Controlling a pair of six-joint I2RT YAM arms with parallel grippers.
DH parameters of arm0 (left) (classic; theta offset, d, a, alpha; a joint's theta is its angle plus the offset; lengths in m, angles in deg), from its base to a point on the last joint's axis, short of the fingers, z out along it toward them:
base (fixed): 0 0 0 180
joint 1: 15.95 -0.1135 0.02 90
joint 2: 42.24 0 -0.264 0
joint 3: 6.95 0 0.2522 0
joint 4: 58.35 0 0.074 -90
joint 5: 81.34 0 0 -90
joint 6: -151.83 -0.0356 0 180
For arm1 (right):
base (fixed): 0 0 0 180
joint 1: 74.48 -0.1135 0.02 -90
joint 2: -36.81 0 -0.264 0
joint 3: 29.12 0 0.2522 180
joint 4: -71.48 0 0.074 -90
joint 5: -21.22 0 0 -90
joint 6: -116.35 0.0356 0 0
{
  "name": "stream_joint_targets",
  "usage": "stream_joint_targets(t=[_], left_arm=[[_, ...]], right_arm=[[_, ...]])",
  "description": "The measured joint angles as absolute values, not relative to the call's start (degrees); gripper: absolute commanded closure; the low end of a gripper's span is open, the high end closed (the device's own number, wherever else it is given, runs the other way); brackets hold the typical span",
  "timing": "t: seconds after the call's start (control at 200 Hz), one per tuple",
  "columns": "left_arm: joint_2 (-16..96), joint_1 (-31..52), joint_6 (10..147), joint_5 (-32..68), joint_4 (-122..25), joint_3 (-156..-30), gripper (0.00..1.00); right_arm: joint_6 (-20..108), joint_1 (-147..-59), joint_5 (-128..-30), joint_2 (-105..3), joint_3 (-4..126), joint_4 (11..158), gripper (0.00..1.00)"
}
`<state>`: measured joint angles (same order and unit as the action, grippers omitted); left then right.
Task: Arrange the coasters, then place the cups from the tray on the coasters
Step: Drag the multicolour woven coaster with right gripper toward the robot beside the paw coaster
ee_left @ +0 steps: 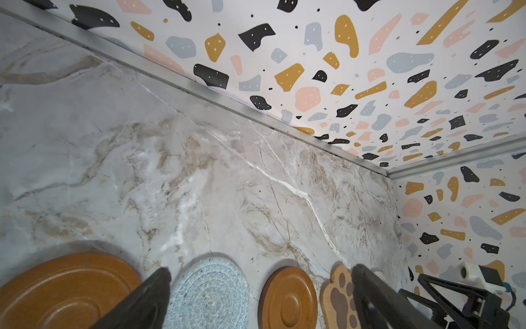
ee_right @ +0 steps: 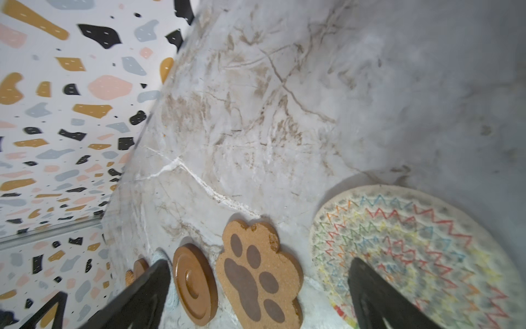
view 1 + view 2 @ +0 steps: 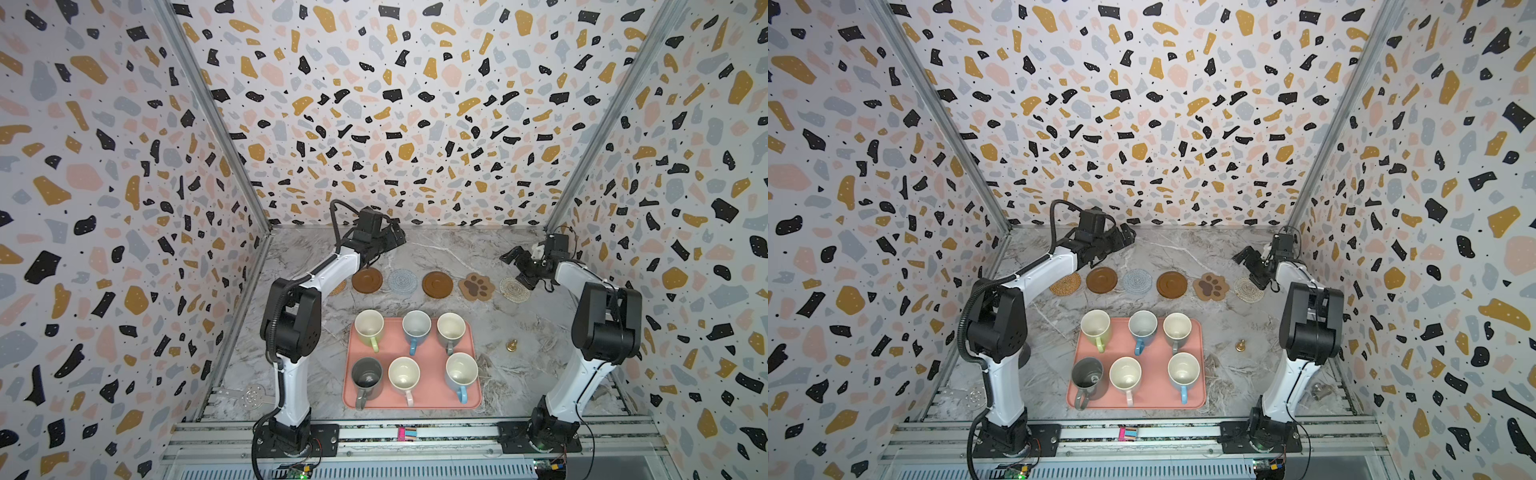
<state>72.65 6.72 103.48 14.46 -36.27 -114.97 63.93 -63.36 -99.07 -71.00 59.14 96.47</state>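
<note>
Six cups (image 3: pixel 403 374) stand on the tray (image 3: pixel 436 400) (handles toward its near edge). Beyond the tray's far edge, the coasters (image 3: pixel 437 284) line the surface (image 3: pixel 432 249). The left hand (image 1: pixel 257 277) and right hand (image 2: pixel 259 263) hover spread, empty.

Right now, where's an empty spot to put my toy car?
Bare marble stretches between the coasters and the back wall, plus a strip between coasters and tray. Crowded: the tray, full with six mugs.
</note>
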Motion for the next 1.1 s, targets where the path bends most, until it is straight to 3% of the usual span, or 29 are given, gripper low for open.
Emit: stream_joint_targets(t=[0.421, 0.826, 1.101], left_arm=[[72.62, 9.74, 106.69, 8.25, -32.75, -117.22, 0.0], [72.01, 10.79, 108.53, 5.57, -32.73, -119.01, 0.0], [65.19, 10.79, 105.29, 4.95, -31.22, -118.47, 0.0]], right_arm=[[53.16, -62.57, -107.94, -67.08, 52.17, 94.74, 0.01], [51.6, -66.01, -106.26, -65.1, 54.11, 94.85, 0.01], [49.07, -66.55, -105.56, -64.68, 57.28, 96.69, 0.01]])
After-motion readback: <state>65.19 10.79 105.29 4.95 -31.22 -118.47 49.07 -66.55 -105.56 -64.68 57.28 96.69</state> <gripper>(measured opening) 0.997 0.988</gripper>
